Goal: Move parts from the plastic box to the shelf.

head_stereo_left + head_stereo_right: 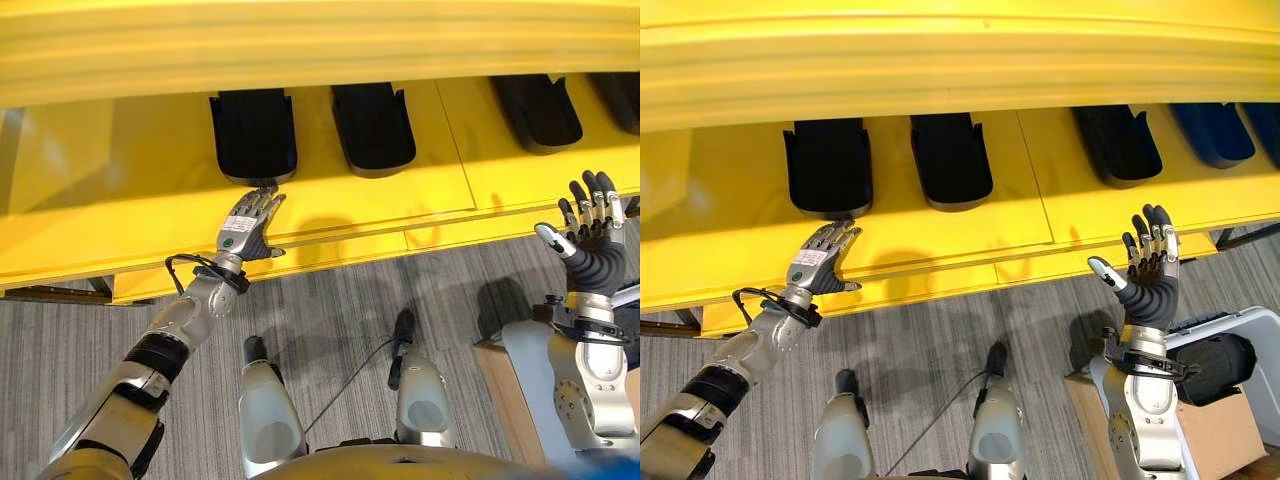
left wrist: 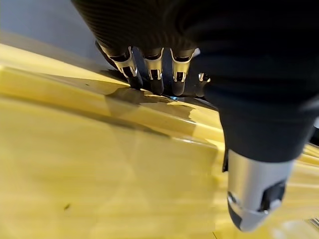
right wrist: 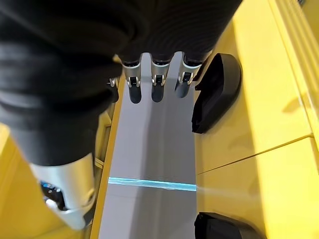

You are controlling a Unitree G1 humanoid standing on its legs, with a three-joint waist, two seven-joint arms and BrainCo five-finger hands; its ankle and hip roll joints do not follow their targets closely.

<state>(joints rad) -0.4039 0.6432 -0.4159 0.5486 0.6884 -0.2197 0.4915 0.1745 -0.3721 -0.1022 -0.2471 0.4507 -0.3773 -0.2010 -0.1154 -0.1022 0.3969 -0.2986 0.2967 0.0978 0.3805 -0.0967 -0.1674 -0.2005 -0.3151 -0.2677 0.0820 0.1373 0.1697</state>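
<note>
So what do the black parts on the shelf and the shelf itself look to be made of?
The black parts look like moulded plastic: matte to satin, with rounded rims and a soft sheen. The shelf looks like painted metal or laminate, which one I cannot tell: glossy yellow, with reflections and panel seams. The left robot hand rests open at its edge.

Left hand (image 2: 199, 59) fingertips (image 2: 157, 87) on yellow shelf (image 2: 99, 159)

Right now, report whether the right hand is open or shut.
Open. The right hand is raised in front of the yellow shelf, fingers straight and spread, thumb out to the side, holding nothing.
</note>
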